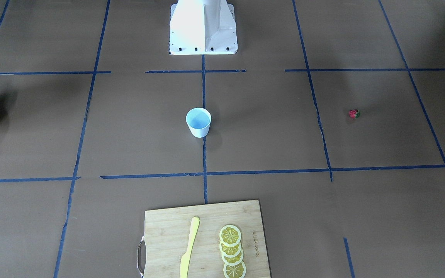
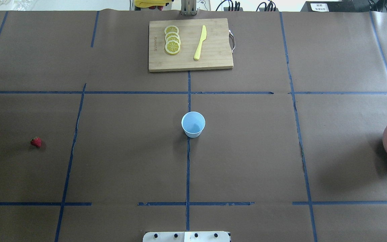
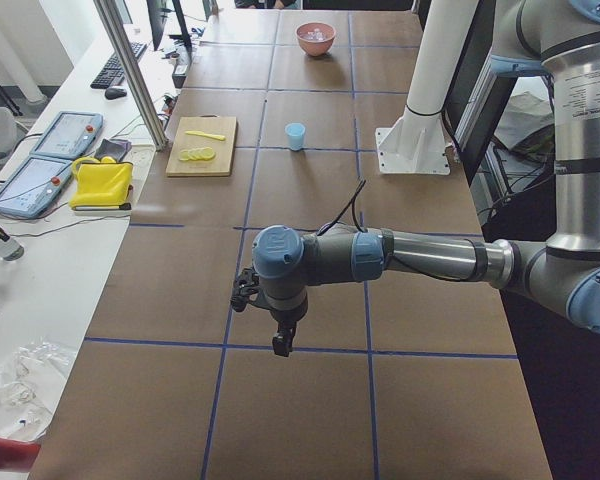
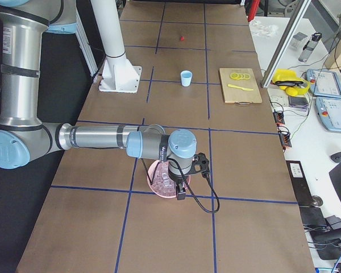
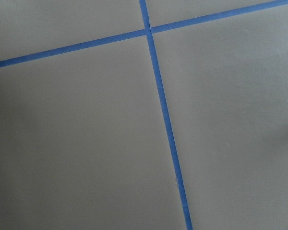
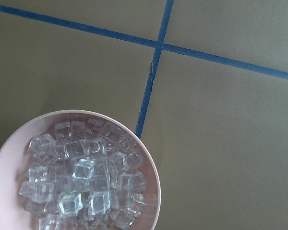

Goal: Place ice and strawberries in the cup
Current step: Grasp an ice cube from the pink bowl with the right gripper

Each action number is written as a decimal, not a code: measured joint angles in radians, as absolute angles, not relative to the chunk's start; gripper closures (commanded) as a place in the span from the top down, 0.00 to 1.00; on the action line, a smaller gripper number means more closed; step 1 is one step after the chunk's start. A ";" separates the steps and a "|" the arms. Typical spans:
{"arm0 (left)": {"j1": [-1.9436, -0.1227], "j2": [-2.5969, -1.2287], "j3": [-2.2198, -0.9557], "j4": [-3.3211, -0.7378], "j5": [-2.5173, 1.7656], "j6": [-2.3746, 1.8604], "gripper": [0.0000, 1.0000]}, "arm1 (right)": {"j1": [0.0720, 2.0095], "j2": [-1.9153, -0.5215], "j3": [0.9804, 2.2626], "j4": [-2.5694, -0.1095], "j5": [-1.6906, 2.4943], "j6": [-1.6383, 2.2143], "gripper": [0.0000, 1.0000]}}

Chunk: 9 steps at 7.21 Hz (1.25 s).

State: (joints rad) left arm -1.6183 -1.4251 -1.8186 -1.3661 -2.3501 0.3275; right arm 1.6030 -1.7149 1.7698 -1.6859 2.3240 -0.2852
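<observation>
Cup (image 2: 193,124) stands upright in the middle of the table (image 2: 129,161), directly on a blue tape line (image 2: 188,174); its mouth faces up and its pale blue bottom shows inside. The strawberry (image 2: 36,142) lies alone on the brown paper, well apart from the cup, far to the robot's left of it; nothing touches it. The ice (image 6: 84,182) is well apart from the cup on the other side, far to the robot's right; many clear cubes are heaped in a pinkish bowl (image 6: 4,184), which stands just beside a crossing of tape lines.

The right gripper (image 4: 181,193) hangs above this bowl, pointing down, apart from the ice; it shows only in the right side view, so I cannot tell if its fingers are apart or together. The left gripper (image 3: 280,345) hovers over the bare table far on the cup's left side, also pointing down; it shows only in the left side view, and I cannot tell its state either.

Beyond the cup, away from the robot's base, lies a wooden cutting board (image 2: 213,57); on it are a row of overlapping lemon slices (image 2: 172,40) and a yellow knife (image 2: 200,42), apart from each other.
</observation>
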 measured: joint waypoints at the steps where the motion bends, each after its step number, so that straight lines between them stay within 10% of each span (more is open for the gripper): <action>1: -1.618 -1.426 -1.818 -1.366 -2.350 0.328 1.00 | 1.603 -1.715 1.771 -1.686 2.324 -0.285 1.00; 9: -1.617 -1.427 -1.812 -1.368 -2.352 0.328 1.00 | 1.494 -1.730 1.785 -1.502 2.331 -0.245 0.98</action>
